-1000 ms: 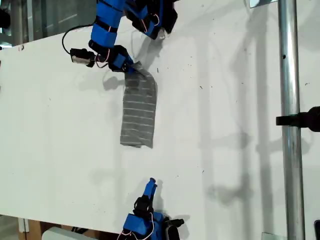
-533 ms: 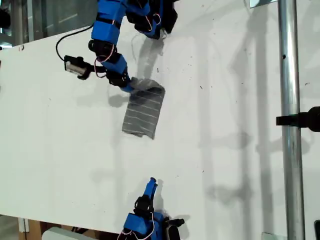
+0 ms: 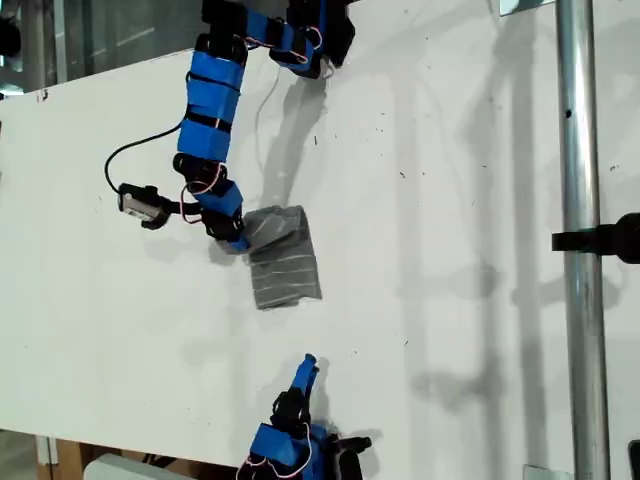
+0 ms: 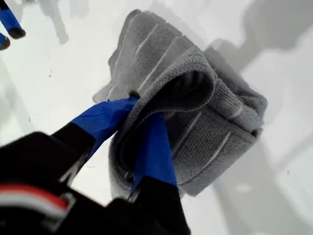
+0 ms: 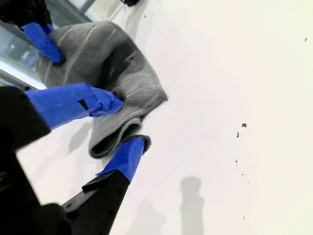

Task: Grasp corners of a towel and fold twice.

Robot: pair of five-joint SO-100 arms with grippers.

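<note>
A: White table [image 3: 450, 200] fills the exterior view, with a metal pole [image 3: 580, 240] down that view's right. Where is the towel [image 3: 285, 260]?

B: On the table, a little toward the exterior view's left of the middle. It is bunched into a small, doubled-over grey bundle with the white stripes showing.

A: What has hold of it?

B: My first gripper [image 3: 238, 240], reaching in from the far edge. It is clenched on the towel's end toward the exterior view's left. Close up, its blue-taped jaws [image 4: 144, 110] pinch the rolled layers of the towel [image 4: 195, 98], one finger over the fold and one under it. I cannot tell if a corner lies between them.

A: And the other one?

B: My second gripper [image 3: 306, 366] sits at the near edge, pointing toward the towel but apart from it. Its own camera shows the jaws [image 5: 126, 123] part open with nothing held, and the towel [image 5: 107, 63] lying beyond the tips.
</note>
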